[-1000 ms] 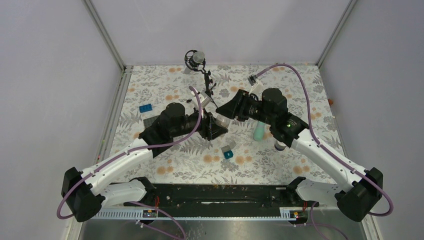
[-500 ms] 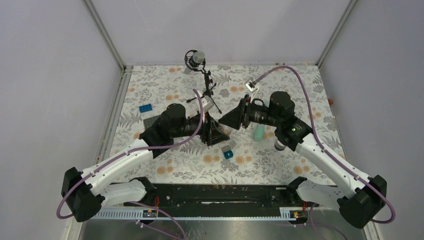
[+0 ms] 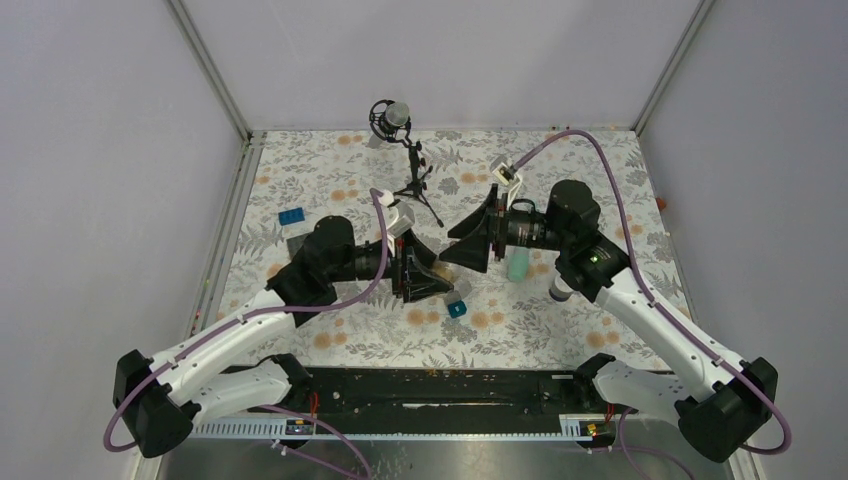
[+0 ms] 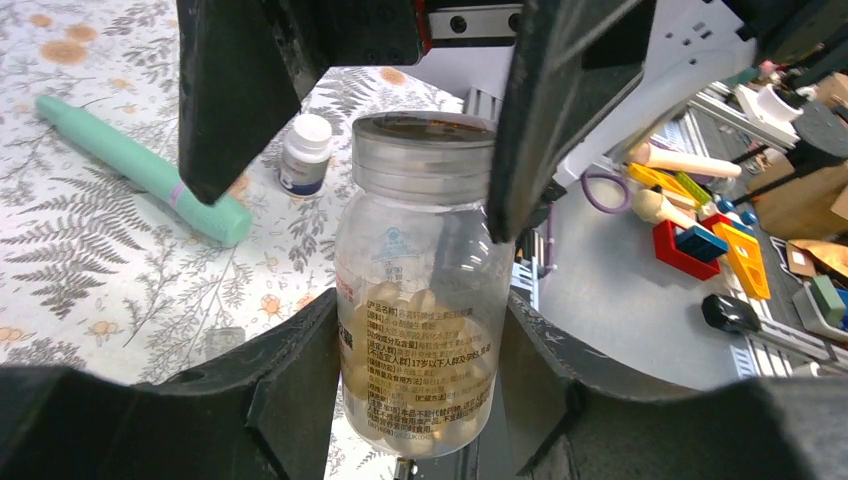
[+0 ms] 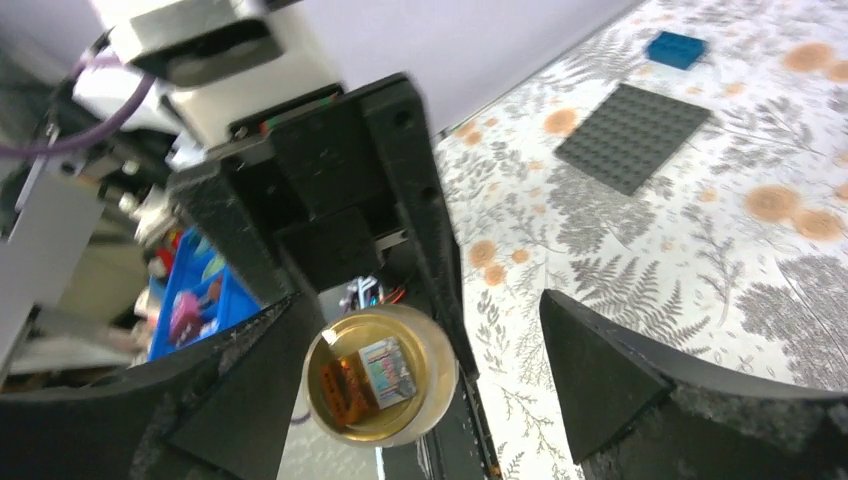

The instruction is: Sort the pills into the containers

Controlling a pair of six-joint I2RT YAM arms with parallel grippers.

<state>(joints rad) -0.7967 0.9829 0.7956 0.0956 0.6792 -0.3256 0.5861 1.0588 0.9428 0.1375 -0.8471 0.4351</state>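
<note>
My left gripper (image 4: 415, 340) is shut on a clear jar (image 4: 420, 300), and pale amber pills (image 4: 420, 400) lie in its lower half. The jar's lid (image 4: 425, 150) is on. My right gripper (image 5: 425, 310) is open, one finger on each side of the lid (image 5: 378, 375), the right one well clear of it. From above, the left gripper (image 3: 425, 272) and the right gripper (image 3: 465, 240) meet mid-table. The containers lie on the cloth: a mint-green strip (image 3: 518, 265), a teal cube (image 3: 457, 309) and a grey cube (image 3: 463, 291).
A small white bottle (image 3: 560, 292) stands just right of the mint-green strip (image 4: 140, 170). A dark grey studded plate (image 3: 300, 243) and a blue brick (image 3: 292, 216) lie at the left. A microphone on a tripod (image 3: 395, 118) stands at the back.
My right gripper's jaws have spread wide around the jar's lid and the arm has moved slightly toward the near edge. My left gripper has carried the jar slightly toward the near edge.
</note>
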